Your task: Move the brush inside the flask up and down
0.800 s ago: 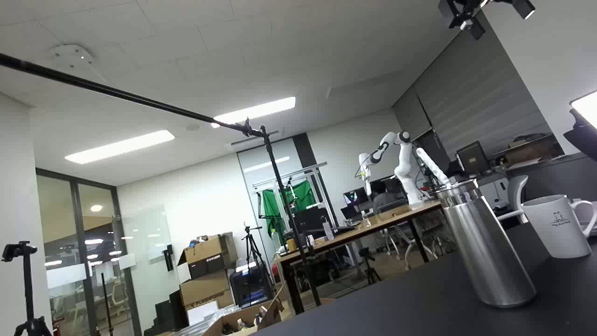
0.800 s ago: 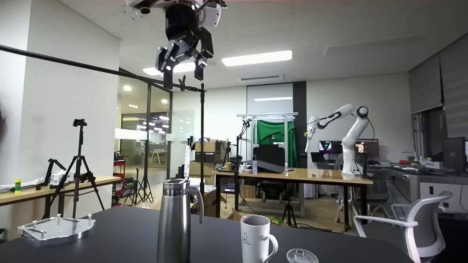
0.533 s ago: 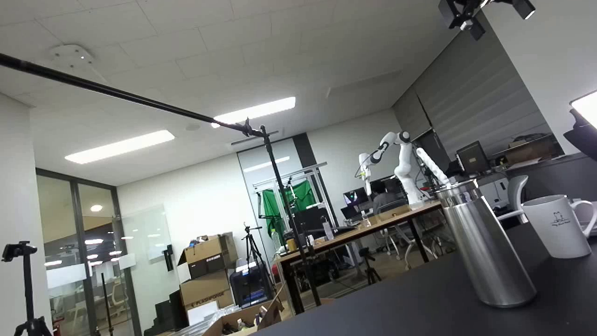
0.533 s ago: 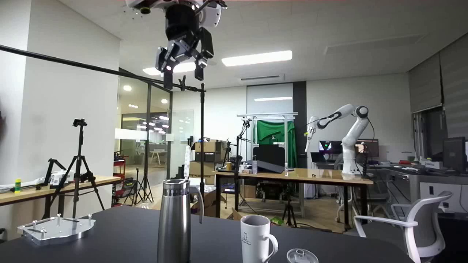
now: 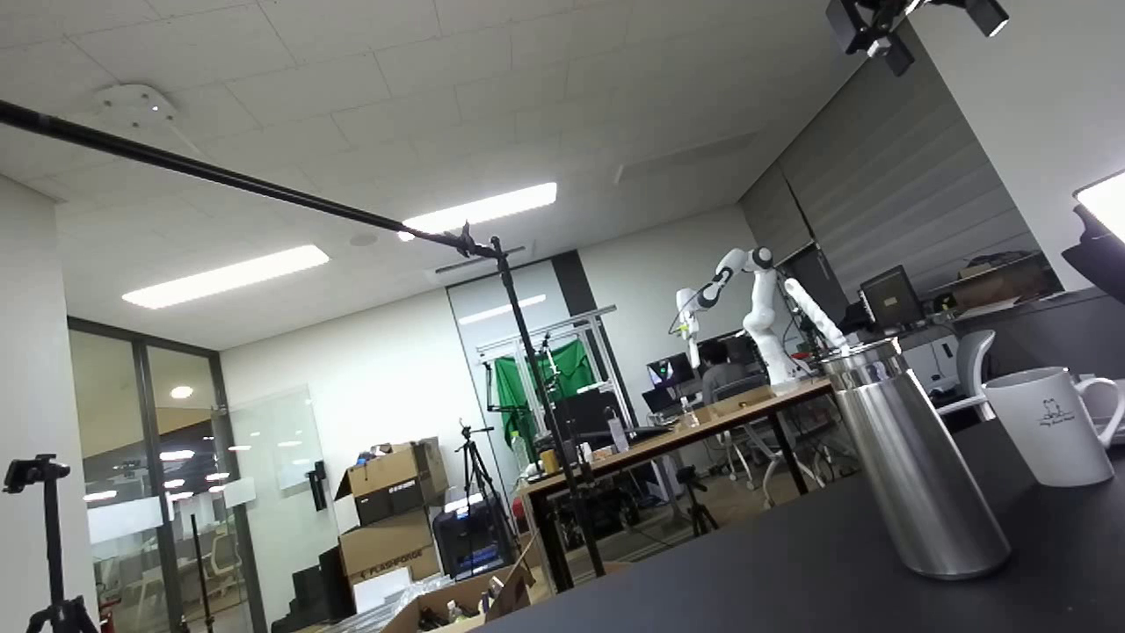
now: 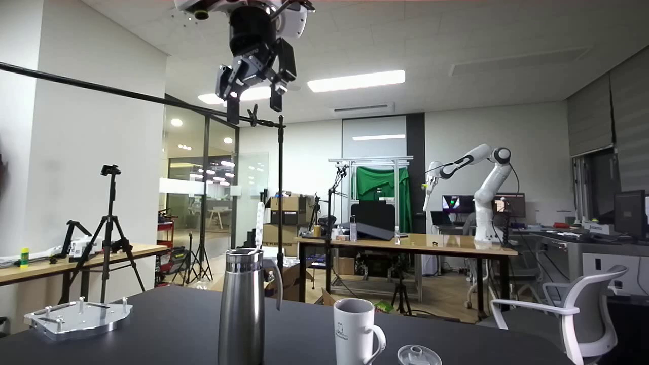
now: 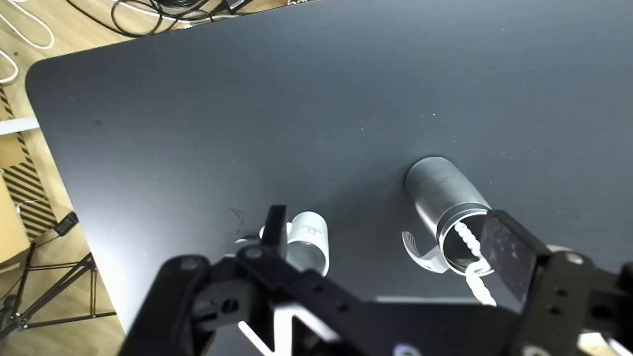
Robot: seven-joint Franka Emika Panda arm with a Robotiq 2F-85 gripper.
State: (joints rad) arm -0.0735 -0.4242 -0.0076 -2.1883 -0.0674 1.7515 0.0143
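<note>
On the black table [image 6: 177, 317] the flask [image 6: 241, 309] stands upright, open at the top. The brush [image 6: 259, 223] is in it: in both exterior views its upper part sticks up out of the flask, leaning, and the lower part drops out of sight below the rim. In the wrist view the brush crosses the mouth and passes over the rim; how far down it reaches cannot be told. To the flask's right in both exterior views, near but apart, the mug [image 6: 347, 329] stands upright; its bottom is hidden, so what it may hold cannot be told. Past the mug from the flask, in an exterior view, lies a clear lid [image 6: 418, 356]. Well above the flask hangs the gripper [image 6: 254, 105], its jaws wide apart, with just air between the fingers [image 6: 232, 109]; in the wrist view one finger covers part of the flask's rim.
</note>
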